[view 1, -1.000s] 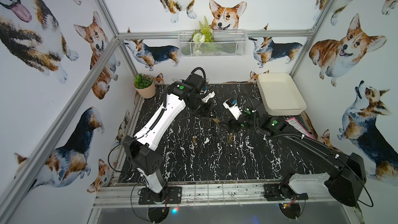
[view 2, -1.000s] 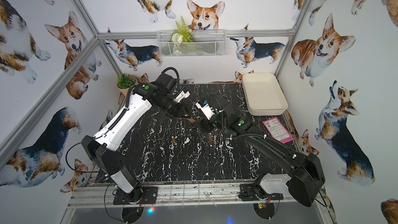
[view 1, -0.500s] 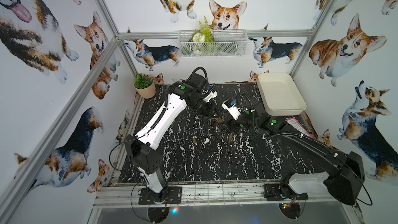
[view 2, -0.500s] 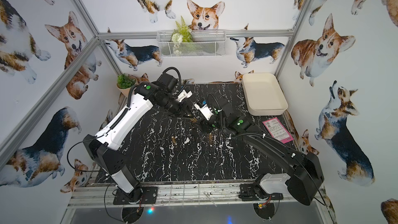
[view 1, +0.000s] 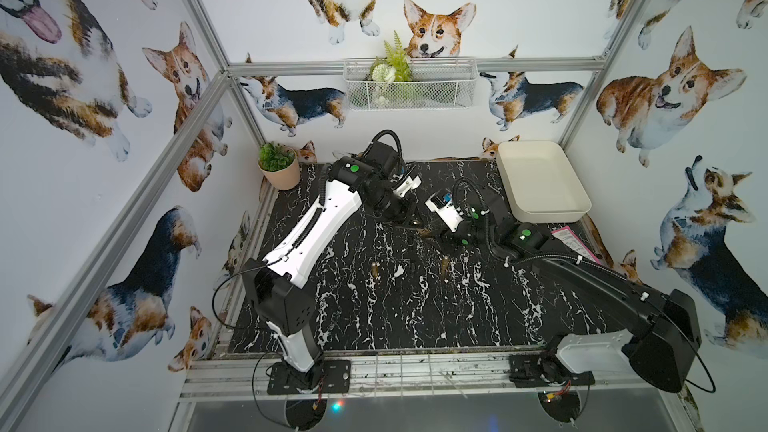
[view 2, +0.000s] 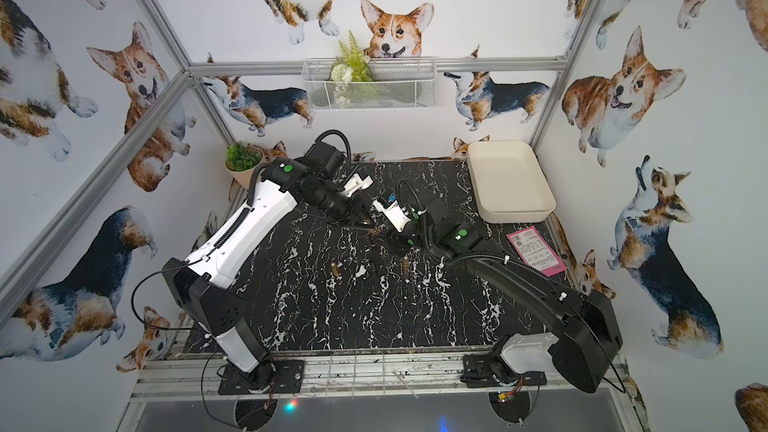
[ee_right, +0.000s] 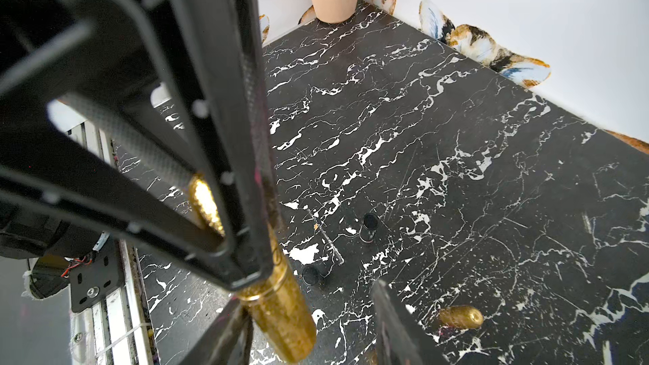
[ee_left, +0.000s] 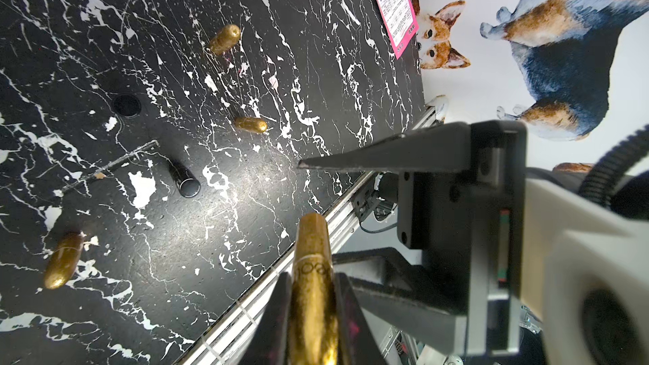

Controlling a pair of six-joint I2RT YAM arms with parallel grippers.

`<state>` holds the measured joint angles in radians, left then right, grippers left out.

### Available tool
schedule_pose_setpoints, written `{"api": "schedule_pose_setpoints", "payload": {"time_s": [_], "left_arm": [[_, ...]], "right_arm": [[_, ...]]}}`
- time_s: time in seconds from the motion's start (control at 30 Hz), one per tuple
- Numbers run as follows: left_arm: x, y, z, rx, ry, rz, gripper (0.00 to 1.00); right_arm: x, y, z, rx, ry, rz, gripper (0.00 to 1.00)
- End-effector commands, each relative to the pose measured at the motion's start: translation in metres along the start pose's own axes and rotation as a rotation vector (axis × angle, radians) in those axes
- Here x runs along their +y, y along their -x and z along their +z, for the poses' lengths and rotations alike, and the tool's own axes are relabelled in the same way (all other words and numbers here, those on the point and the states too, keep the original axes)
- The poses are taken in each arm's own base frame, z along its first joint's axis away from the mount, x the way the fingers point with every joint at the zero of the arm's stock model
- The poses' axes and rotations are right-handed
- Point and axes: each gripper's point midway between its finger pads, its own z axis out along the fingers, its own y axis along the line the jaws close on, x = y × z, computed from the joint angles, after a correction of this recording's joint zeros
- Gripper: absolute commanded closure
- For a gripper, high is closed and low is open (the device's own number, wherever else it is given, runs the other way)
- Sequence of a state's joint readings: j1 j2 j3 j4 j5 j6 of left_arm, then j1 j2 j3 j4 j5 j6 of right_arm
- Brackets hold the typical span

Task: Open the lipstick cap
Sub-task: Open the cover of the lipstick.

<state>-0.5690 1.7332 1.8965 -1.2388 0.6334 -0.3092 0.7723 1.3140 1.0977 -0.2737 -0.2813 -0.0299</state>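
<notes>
In a top view, my left gripper (view 1: 409, 224) and right gripper (view 1: 435, 238) meet tip to tip above the table (view 1: 374, 305), with the gold lipstick (view 1: 426, 234) between them.

From the left wrist, the left fingers (ee_left: 277, 310) are clamped on the lipstick's barrel. Its free end pokes out past them.

From the right wrist, the right fingers (ee_right: 393, 321) stand apart on either side of that free end. One is close against it and the other is clear of it.

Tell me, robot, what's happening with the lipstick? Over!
Left gripper shut on lipstick. Right gripper open, jaws either side of its free end. Loose gold pieces on table, well clear.
</notes>
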Motion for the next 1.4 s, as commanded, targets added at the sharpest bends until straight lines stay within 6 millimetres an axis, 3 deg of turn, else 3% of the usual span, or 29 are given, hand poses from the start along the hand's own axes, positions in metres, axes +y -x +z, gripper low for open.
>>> {"api": "schedule_pose_setpoints", "payload": {"time_s": [0.0,0.5,0.53,0.6,0.73,0.83,0.97,1.37], "left_arm": [[-0.005,0.002,-0.001,-0.002,-0.020,0.012,0.98],[-0.001,0.004,0.002,0.002,-0.010,0.012,1.00],[-0.002,0.005,0.002,0.001,-0.009,0.013,1.00],[-0.001,0.006,0.002,0.001,-0.006,0.013,1.00],[0.001,0.005,0.004,0.005,0.001,0.012,1.00],[0.003,0.006,0.004,0.003,0.008,0.013,1.00],[0.005,0.007,0.002,-0.005,0.021,0.010,1.00],[0.026,0.028,-0.032,-0.119,0.037,-0.040,1.00]], "right_arm": [[0.004,0.000,0.000,0.010,0.019,-0.018,0.49],[0.008,-0.003,0.002,0.021,0.038,-0.015,0.63],[0.009,-0.003,0.002,0.022,0.042,-0.013,0.66],[0.010,-0.004,0.002,0.027,0.045,-0.013,0.84],[0.010,-0.006,0.001,0.022,0.042,-0.015,0.89],[0.012,-0.007,-0.001,0.023,0.041,-0.015,1.00],[0.012,-0.009,-0.003,0.021,0.040,-0.012,1.00],[0.020,-0.028,-0.009,0.040,0.044,0.009,1.00]]}}
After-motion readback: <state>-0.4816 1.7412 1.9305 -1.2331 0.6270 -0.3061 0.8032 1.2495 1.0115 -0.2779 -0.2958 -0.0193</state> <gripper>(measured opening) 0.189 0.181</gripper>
